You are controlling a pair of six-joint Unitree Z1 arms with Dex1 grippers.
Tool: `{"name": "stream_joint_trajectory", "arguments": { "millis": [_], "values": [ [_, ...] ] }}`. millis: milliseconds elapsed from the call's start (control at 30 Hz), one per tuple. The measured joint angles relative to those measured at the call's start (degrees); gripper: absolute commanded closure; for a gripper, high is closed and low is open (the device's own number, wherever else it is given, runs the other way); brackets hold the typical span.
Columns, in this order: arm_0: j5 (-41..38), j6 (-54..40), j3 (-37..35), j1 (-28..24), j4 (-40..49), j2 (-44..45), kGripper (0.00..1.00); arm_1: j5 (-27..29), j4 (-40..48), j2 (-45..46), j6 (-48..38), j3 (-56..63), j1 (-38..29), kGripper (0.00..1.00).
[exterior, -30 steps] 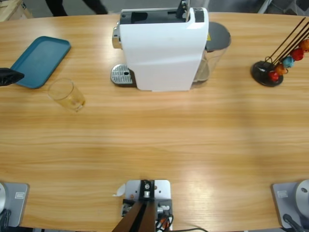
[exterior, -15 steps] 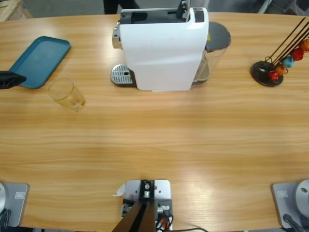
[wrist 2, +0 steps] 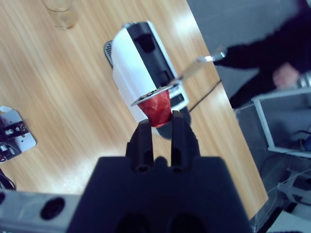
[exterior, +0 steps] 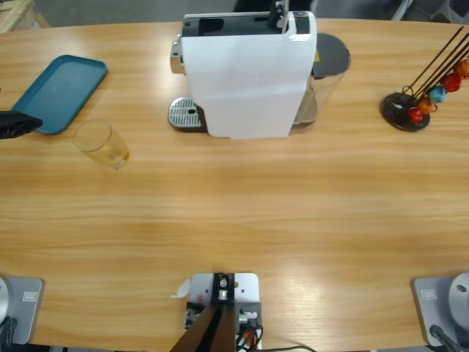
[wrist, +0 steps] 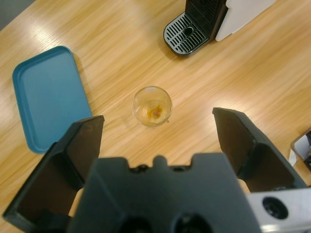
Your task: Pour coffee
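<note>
A clear drinking glass (exterior: 101, 143) stands upright on the table left of the white coffee machine (exterior: 245, 73). Its bottom holds only a faint amber trace; no dark coffee shows. My left gripper (wrist: 159, 127) hovers above the glass (wrist: 152, 106), jaws open wide with nothing between them. In the high view only a black tip of the left gripper (exterior: 18, 123) shows, at the left edge. My right gripper (wrist 2: 160, 124) is shut on a red capsule (wrist 2: 155, 108), held high to the right of the coffee machine (wrist 2: 141, 63). The right arm is out of the high view.
A teal tray (exterior: 58, 92) lies at the far left, beside the glass. The machine's metal drip grid (exterior: 185, 114) faces left. A black capsule stand (exterior: 410, 110) with coloured capsules sits at the far right. A person's dark sleeve (wrist 2: 252, 51) shows beyond the table.
The black tip of the left gripper has crept slightly right and down at the left edge. A person behind the table has moved to the right. The glass has not moved.
</note>
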State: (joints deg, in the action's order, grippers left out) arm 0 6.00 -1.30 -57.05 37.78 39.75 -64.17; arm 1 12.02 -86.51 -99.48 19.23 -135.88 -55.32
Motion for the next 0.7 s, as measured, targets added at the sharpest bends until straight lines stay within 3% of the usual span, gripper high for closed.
{"name": "stream_joint_trajectory", "arguments": {
  "millis": [700],
  "values": [
    [-1.09,0.0,0.0,0.6,0.0,0.49,0.032,0.0,0.0,-17.69,2.83,-14.14,-3.44,0.989]
  ]
}}
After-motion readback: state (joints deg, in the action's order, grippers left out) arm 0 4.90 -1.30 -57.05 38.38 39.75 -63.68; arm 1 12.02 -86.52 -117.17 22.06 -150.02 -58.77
